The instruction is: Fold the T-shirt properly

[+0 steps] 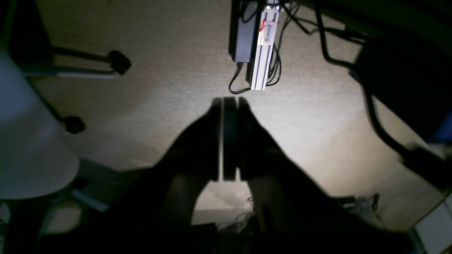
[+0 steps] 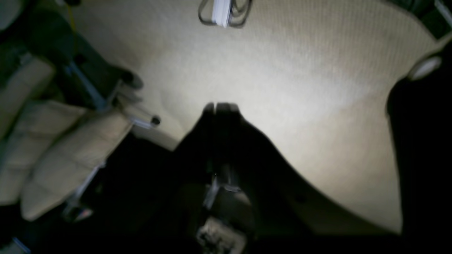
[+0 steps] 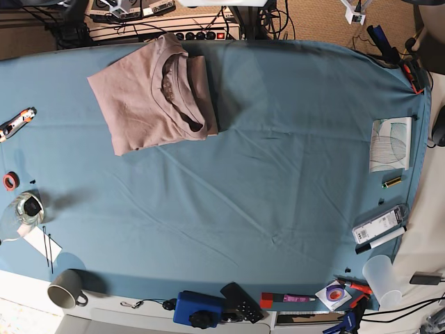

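One T-shirt (image 3: 154, 96) lies folded at our table cover's (image 3: 278, 153) top edge in the base view, left of centre; we read no writing on it. Our left gripper (image 1: 230, 100) and right gripper (image 2: 220, 105) hang pressed together, empty, over carpet.

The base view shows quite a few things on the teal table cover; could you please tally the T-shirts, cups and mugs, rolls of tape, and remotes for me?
T-shirt, folded, dusty pink: 1
Cups and mugs: 3, grey mug, clear glass and translucent plastic cup
Red tape roll: 1
Black remote: 1
Total: 6
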`<action>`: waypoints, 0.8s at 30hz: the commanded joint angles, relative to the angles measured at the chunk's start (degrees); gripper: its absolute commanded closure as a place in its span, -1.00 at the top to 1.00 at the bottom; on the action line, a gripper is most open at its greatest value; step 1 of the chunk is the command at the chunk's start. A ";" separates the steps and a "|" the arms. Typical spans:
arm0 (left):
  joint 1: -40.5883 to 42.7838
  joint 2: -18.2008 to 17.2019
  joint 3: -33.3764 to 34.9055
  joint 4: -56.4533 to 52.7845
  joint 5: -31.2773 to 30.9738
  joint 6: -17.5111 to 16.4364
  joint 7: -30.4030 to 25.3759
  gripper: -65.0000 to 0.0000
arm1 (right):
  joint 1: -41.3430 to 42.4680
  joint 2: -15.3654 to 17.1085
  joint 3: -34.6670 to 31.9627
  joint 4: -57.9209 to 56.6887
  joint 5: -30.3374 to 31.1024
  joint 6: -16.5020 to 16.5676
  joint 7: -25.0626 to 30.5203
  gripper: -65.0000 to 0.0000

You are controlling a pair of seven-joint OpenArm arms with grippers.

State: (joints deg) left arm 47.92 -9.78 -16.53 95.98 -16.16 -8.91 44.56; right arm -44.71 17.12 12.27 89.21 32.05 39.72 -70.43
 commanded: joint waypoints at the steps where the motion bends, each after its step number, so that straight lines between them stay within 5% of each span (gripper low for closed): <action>1: -0.76 -0.37 -0.13 -2.62 0.81 -0.22 -1.77 -1.00 | 1.16 0.50 -0.76 -2.82 -0.92 0.28 0.87 -1.00; 13: -20.57 -0.37 -0.15 -46.56 4.87 -7.15 -23.23 -1.00 | 22.34 0.50 -8.55 -38.97 -14.86 0.28 19.52 -1.00; 17: -25.70 -0.37 -0.15 -59.12 11.76 -7.26 -35.19 -1.00 | 25.73 0.50 -8.90 -45.42 -20.70 0.28 32.17 -1.00; 21: -30.45 -0.24 -0.15 -69.13 15.89 -6.27 -43.36 -1.00 | 27.41 0.37 -8.90 -49.31 -26.77 0.28 50.51 -1.00; 24: -33.16 0.48 -0.15 -73.11 16.20 -1.68 -47.39 -1.00 | 27.89 -0.24 -8.90 -51.15 -32.09 -9.60 60.72 -1.00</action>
State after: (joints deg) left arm 14.52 -9.02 -16.62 22.65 -0.05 -9.89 -2.28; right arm -16.53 16.08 3.22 37.87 -0.01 28.67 -9.74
